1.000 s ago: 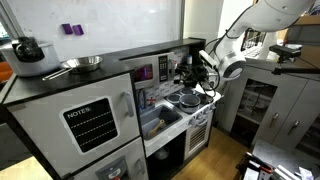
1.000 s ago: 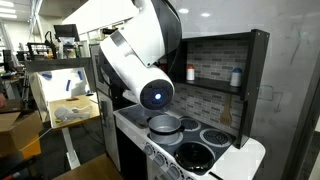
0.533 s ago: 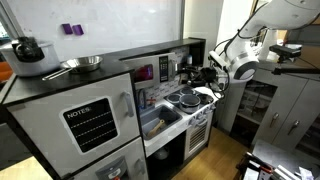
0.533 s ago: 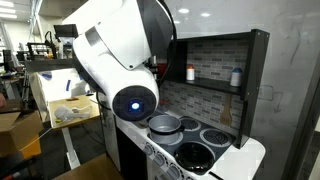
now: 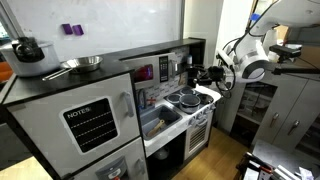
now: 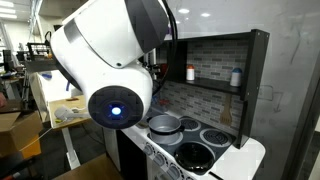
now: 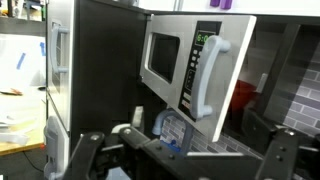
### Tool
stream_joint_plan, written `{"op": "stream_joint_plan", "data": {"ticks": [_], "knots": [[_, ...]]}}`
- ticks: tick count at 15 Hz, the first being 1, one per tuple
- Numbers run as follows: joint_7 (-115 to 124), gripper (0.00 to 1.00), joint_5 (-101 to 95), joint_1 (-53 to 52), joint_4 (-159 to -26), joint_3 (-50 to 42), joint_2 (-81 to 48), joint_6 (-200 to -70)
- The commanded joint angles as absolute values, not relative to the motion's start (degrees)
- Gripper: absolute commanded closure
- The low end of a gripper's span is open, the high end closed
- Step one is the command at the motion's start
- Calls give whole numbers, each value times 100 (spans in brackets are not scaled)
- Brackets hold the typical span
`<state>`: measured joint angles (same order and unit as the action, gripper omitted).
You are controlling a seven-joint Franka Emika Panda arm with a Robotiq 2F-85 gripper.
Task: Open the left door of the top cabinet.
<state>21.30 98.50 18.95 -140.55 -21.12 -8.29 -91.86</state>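
Observation:
The top cabinet [image 5: 165, 58] is the long black-framed unit over the toy stove; its shelf with bottles shows in an exterior view [image 6: 215, 72]. Its left door [image 7: 185, 68], pale-framed with a dark window and a white handle [image 7: 207, 80], stands swung out from the frame in the wrist view. In an exterior view the door [image 5: 146, 70] sits left of the open shelf. My gripper [image 7: 182, 152] is open, its fingers [image 7: 85, 155] spread wide below the door with nothing between them. It hovers right of the cabinet [image 5: 204, 75]. The arm hides the door in an exterior view.
A pot and pans sit on the stove [image 5: 186, 98], also seen closer [image 6: 166, 125]. The grey NOTES door [image 5: 90, 122] is lower left, with a pot [image 5: 28, 48] and a pan [image 5: 80, 63] on top. A grey cupboard [image 5: 285, 100] stands at the right.
The arm has drawn back to the right, away from the top cabinet. In the close exterior view its round joint has swung left and lower toward the camera.

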Motion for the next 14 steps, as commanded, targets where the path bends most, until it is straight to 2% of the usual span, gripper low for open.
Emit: {"op": "stream_joint_plan", "data": {"ticks": [1,14], "knots": [[2006,0,10049,1966,-14002,-2131,-773,-9318],[2082,0,10005,1932,-12941,-1967,-1221,-9100]]}}
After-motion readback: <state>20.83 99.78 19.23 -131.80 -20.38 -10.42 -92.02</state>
